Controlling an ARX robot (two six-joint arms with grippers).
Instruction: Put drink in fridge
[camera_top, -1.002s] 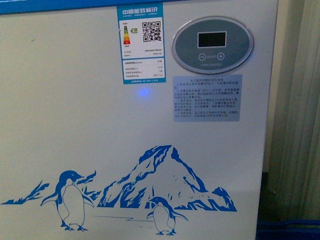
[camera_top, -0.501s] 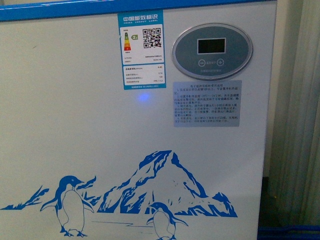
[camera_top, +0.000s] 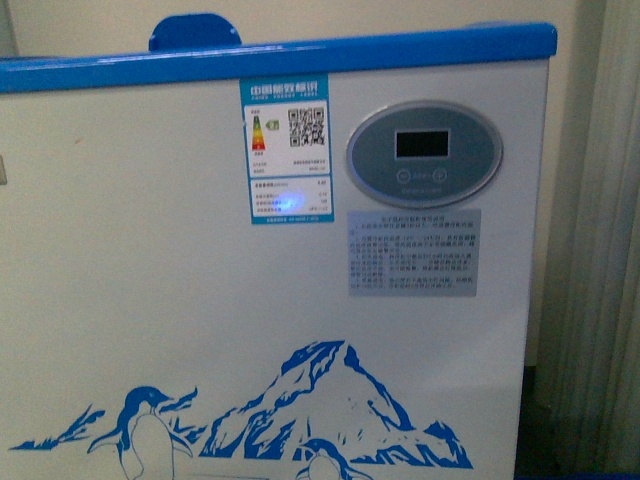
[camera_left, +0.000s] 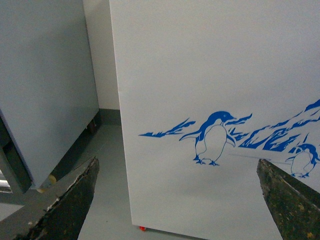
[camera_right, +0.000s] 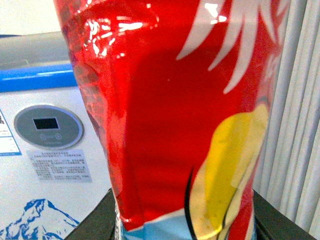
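Before the fridge (camera_top: 150, 250), the right fingers (camera_right: 95, 220) grip the drink (camera_right: 165, 110); the left fingers (camera_left: 70, 200) spread wide.

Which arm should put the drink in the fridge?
Right. The right gripper holds the drink up near the blue rim of the fridge. The left gripper is open and empty, low by the penguin.

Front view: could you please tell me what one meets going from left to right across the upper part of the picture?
Blue rounded part above the rim → energy label → oval grey display → past the right edge of the fridge, the pale curtain.
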